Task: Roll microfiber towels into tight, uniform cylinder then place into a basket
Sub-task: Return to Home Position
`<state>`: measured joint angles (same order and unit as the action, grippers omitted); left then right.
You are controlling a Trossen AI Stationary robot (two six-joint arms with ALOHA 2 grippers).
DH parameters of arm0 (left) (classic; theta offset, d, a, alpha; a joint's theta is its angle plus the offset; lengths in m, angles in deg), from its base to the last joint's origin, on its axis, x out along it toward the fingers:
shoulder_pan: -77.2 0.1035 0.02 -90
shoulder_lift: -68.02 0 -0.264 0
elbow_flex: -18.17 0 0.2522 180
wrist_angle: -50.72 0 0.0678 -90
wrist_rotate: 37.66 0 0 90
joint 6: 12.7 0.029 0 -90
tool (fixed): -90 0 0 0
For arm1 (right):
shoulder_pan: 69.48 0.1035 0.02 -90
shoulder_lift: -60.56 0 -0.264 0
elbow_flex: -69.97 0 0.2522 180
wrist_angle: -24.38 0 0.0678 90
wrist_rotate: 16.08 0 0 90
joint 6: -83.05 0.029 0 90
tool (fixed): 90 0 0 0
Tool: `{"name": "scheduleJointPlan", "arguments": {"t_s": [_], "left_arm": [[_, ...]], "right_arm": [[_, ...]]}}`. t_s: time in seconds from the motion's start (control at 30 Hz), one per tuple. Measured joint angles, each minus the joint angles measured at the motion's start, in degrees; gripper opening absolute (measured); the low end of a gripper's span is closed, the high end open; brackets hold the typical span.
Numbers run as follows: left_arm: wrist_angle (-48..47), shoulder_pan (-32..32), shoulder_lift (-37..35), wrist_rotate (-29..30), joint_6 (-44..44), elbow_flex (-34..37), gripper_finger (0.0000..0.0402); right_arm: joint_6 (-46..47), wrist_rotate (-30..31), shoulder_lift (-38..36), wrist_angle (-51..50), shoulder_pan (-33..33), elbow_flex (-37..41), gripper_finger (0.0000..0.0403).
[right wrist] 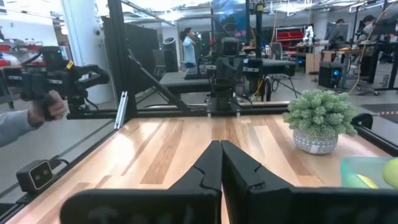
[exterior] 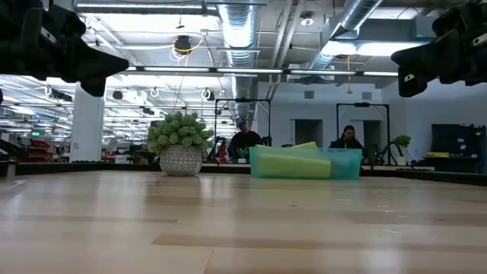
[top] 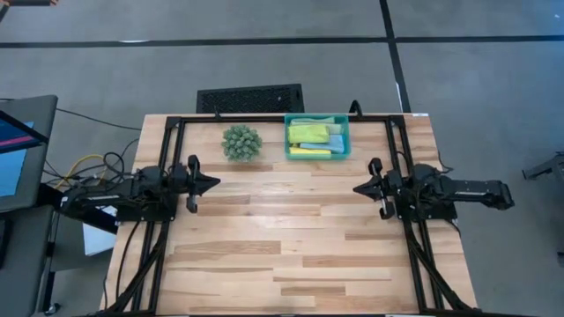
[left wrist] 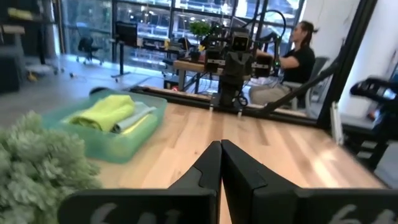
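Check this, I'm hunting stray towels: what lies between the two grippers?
Nothing: the high view shows bare tabletop between the left gripper and the right gripper, jaws shut. All visible towels lie in the basket.

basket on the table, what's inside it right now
Inside the basket lie a lime green towel, a yellow towel and a light blue towel, seen from above. Anything beneath them, and the basket floor, is covered.

Spiky green plant ball (top: pixel 241 142) in pale pot, far side of wood table (top: pixel 291 255). Black slotted grille (top: pixel 250 98) just past that edge. Screen (top: pixel 16 150) off to left (yellow cables (top: pixel 88 165) beside it). Person (exterior: pixel 243 139) in bkgd room, second person (exterior: pixel 348 138) nearby.
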<state>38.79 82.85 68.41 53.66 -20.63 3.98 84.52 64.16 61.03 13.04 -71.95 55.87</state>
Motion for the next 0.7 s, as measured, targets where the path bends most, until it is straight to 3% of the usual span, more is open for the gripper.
{"name": "scheduleJointPlan", "arguments": {"t_s": [0.17,0.7], "left_arm": [[0.0,0.0,0.0,0.0,-5.0,0.0,0.0000],[0.0,0.0,0.0,0.0,-5.2,0.1,0.0000]], "right_arm": [[0.0,0.0,0.0,0.0,0.1,0.0,0.0026],[0.0,0.0,0.0,0.0,0.1,0.0,0.0028]]}}
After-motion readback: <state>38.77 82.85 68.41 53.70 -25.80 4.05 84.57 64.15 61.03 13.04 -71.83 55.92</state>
